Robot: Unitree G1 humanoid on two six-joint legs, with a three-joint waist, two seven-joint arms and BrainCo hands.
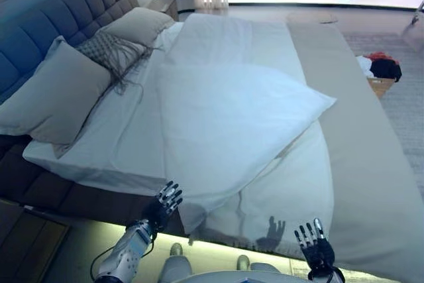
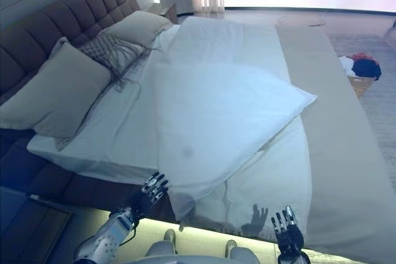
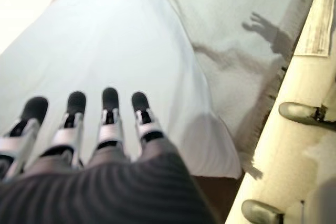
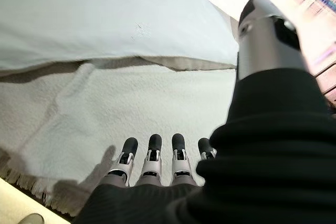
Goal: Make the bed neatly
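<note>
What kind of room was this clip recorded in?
Most likely a bedroom: a wide bed with a tufted headboard, pillows against it, a white duvet lying askew, and a basket of clothes on the floor.

Smooth matt white duvet (image 1: 232,124) lies over a rough, textured cloth blanket (image 4: 131,114) with frayed fringe.

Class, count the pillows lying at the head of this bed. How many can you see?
3: a large grey pillow nearest, a patterned cushion in the middle, and another grey pillow farthest. More may be hidden.
</note>
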